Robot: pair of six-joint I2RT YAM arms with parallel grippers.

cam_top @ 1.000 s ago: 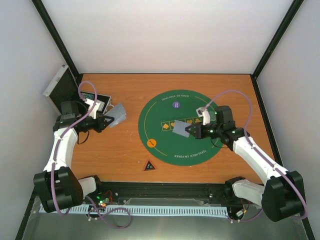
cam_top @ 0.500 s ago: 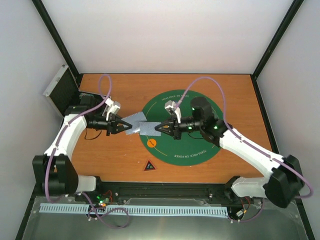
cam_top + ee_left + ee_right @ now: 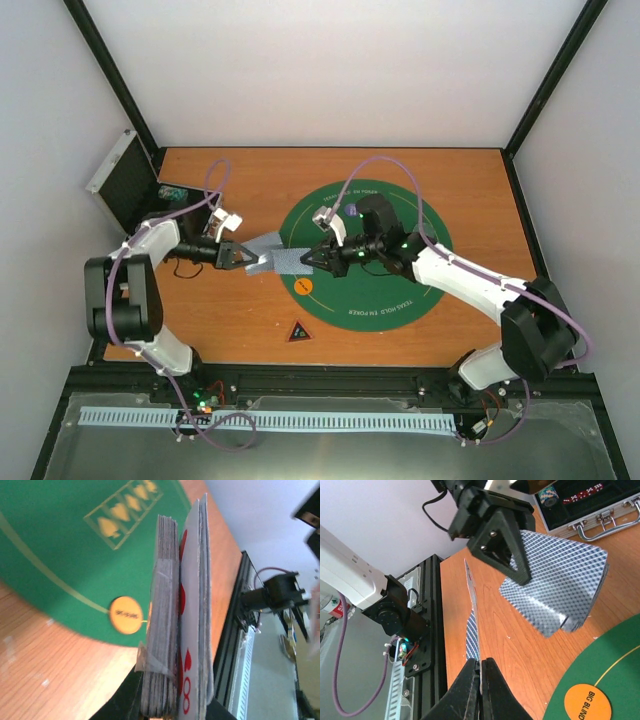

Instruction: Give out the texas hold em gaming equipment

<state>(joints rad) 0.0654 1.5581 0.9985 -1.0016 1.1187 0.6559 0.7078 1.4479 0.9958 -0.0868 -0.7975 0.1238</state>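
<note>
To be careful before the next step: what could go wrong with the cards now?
The right gripper pinches one card by its edge only; it could twist or slip out. The left gripper holds the deck near one end, and some cards stand apart from the stack; they might spill. The two grippers are close, so they could bump.

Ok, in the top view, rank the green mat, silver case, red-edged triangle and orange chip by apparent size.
1. green mat
2. silver case
3. red-edged triangle and orange chip: look about alike, so left unranked.
</note>
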